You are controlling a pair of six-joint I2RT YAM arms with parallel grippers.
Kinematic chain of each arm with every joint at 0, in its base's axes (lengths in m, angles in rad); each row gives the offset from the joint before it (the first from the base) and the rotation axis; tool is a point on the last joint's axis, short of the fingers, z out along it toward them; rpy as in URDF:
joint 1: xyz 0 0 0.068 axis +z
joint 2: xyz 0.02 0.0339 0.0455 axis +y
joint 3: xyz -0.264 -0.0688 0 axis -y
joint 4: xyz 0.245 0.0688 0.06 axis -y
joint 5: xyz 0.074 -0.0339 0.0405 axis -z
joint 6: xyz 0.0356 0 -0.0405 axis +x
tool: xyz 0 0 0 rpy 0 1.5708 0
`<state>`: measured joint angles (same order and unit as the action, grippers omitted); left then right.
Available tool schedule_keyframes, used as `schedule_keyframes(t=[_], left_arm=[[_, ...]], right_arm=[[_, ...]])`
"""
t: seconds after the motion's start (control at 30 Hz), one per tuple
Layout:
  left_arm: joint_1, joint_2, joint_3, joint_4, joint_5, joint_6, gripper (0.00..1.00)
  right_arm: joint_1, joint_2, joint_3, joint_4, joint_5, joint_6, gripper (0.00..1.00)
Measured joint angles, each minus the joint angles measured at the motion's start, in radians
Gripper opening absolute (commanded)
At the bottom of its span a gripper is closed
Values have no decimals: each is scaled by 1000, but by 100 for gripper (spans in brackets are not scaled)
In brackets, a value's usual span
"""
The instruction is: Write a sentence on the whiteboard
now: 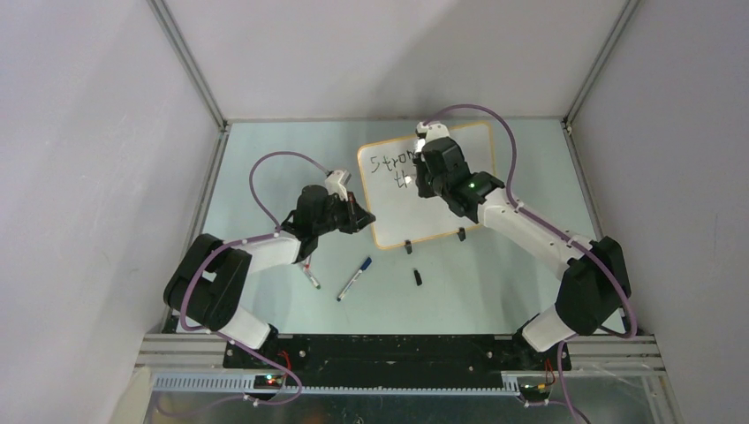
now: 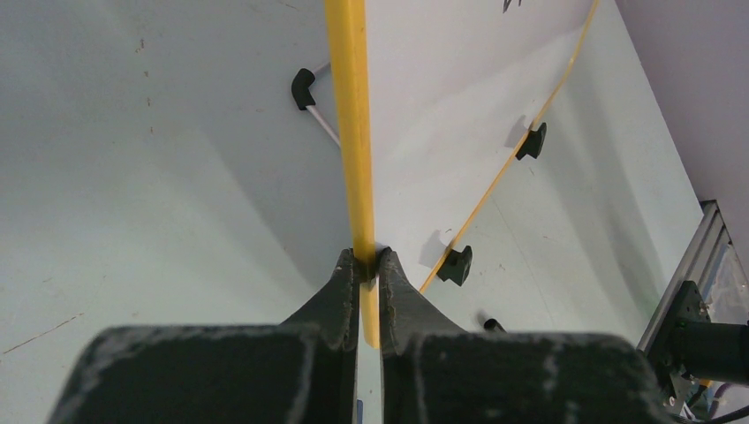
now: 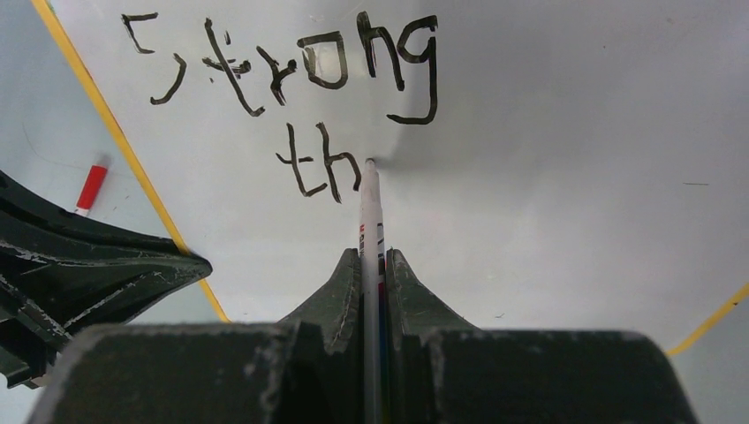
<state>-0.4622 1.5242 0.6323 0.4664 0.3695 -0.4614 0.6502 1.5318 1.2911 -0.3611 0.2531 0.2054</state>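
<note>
White whiteboard [image 3: 548, 177] — yellow rim [image 2: 353, 132], black sentence [image 3: 283, 84].

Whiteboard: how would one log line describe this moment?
left pincer: clamps whiteboard rim | right pincer: pen tip on whiteboard | sentence: "Strong th"

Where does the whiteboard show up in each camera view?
Top external: the whiteboard is just right of centre.
Left wrist: upper right, its edge pinched by the left gripper.
Right wrist: fills most of the frame behind the marker.
Shared landmark: the orange-yellow rim.
</note>
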Motion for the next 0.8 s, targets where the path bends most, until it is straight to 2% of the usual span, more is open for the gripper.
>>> schedule_keyframes(t=[0.8], left_arm=[[0, 0, 0, 0, -1, 0, 0]], right_arm=[[0, 19, 32, -21, 9, 3, 0]])
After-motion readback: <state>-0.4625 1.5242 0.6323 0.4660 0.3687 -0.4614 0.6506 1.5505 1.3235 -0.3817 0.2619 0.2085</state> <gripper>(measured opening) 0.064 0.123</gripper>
